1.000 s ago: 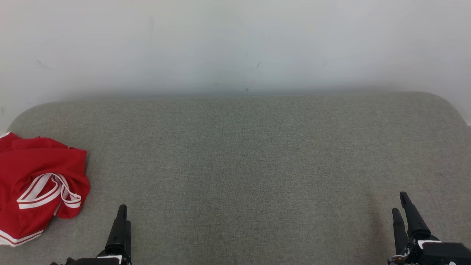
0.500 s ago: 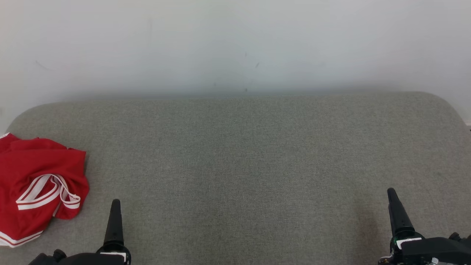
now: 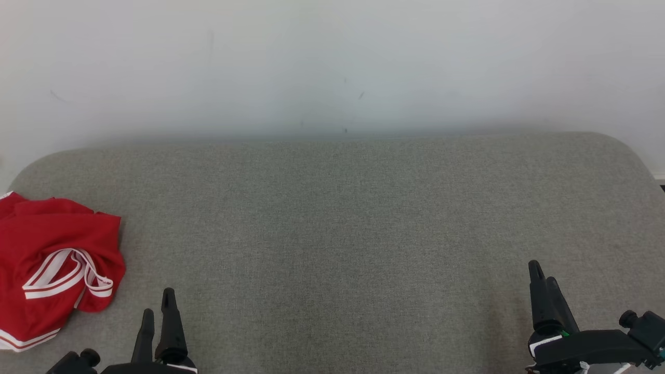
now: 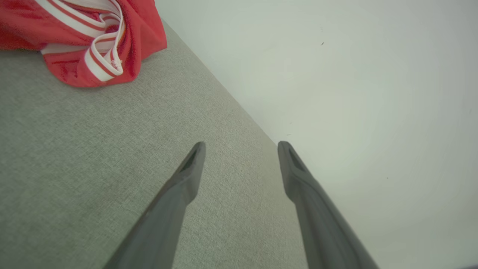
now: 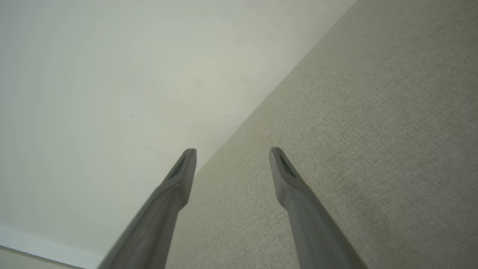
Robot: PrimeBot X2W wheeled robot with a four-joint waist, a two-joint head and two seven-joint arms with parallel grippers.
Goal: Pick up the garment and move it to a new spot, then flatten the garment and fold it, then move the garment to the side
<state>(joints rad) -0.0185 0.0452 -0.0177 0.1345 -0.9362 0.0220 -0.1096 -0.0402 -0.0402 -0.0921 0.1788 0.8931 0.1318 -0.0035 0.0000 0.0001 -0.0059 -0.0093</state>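
Note:
A crumpled red garment (image 3: 47, 265) with white stripes lies at the far left of the grey padded surface (image 3: 332, 228). The left wrist view has the garment (image 4: 86, 37) at its upper left. My left gripper (image 3: 157, 304) hovers near the front edge, a little to the right of the garment and apart from it. Its fingers (image 4: 186, 179) stand open with nothing between them. My right gripper (image 3: 543, 274) is low at the far right, well away from the cloth, and in its own wrist view the right gripper (image 5: 231, 151) is open and empty.
A plain white wall (image 3: 332, 62) rises right behind the grey surface. The surface has rounded back corners (image 3: 623, 143) and runs out of frame at the front. A dark bit of floor (image 3: 661, 184) shows at the right edge.
Both grippers have turned about their wrists, so two fingers show on each in the head view. The right gripper has shifted a little left. The garment has not moved.

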